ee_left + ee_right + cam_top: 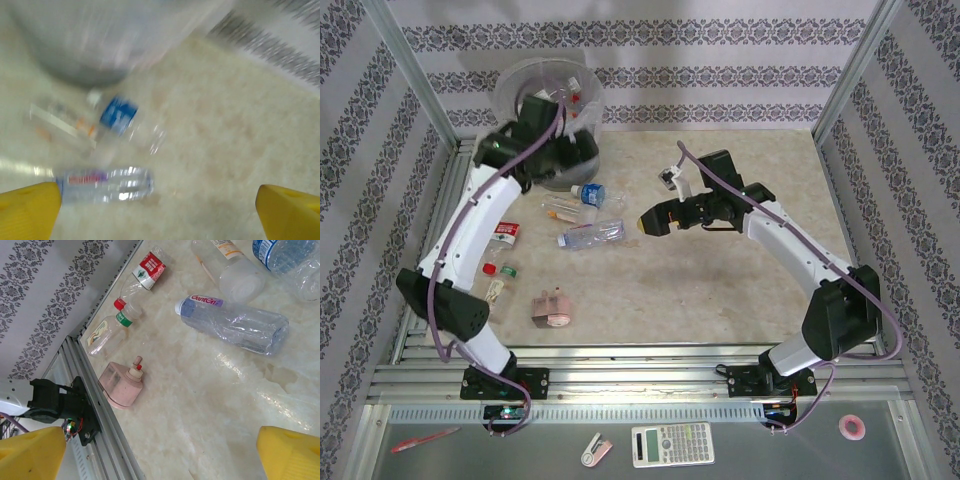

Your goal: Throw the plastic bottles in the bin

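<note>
Both pincers are released, jaws spread wide, nothing held.

Left pincer [159, 217] hangs just beside the bin [525, 80]. A blue-label bottle [119, 116] and a long clear bottle [105, 182] lie on the worktop [720, 290] below and ahead of it. That view is blurred.

Right pincer [160, 455] points at the same cluster from the opposite side. The long clear bottle is nearest its tips. A red-label bottle [149, 267] and one other lie beyond, near the frame rail [112, 450].

Likely trouble:
- Both arms going for one cluster could clash.
- The bottles are crushed, round and slick, so an off-centre pinch would probably roll or squirt one away.
- A careless left-arm swing could tip the light bin.
- The pink lumpy object [120, 387] sits near the rail-side bottles and could be taken by mistake.

Room: tight for a finger between the rail and the bottles beside it. Wide bare worktop behind the right pincer.
</note>
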`<move>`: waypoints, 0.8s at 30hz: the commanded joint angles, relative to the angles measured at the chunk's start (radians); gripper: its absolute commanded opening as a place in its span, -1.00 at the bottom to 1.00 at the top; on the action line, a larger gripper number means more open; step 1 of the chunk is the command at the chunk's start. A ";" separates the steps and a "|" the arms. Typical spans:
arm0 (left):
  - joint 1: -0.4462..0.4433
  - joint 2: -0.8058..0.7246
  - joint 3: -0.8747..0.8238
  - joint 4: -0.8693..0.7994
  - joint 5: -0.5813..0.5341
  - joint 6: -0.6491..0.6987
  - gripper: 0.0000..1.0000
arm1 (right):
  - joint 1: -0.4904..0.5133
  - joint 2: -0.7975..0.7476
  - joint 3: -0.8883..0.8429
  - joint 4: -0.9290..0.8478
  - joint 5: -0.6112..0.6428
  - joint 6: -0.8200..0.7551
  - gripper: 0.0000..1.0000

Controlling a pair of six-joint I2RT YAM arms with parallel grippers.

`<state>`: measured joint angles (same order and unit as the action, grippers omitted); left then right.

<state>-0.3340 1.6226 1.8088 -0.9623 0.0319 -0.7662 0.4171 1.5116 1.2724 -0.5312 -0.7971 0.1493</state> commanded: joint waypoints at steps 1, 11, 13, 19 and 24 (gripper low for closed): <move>-0.009 -0.151 -0.238 0.163 0.077 -0.275 1.00 | 0.014 -0.046 -0.027 -0.009 0.002 -0.031 0.95; -0.008 -0.241 -0.729 0.493 0.124 -0.621 1.00 | 0.013 -0.072 -0.050 -0.021 -0.001 -0.038 0.95; -0.009 -0.222 -0.753 0.519 0.126 -0.649 0.99 | 0.013 -0.076 -0.051 -0.021 -0.002 -0.038 0.95; -0.011 -0.169 -0.776 0.567 0.121 -0.687 0.98 | 0.013 -0.092 -0.071 -0.025 0.009 -0.039 0.96; -0.011 -0.129 -0.796 0.589 0.118 -0.718 0.96 | 0.012 -0.115 -0.096 -0.025 0.021 -0.039 0.95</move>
<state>-0.3340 1.4769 1.0264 -0.4240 0.1539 -1.4277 0.4171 1.4273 1.1942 -0.5488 -0.7898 0.1280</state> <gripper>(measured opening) 0.983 0.977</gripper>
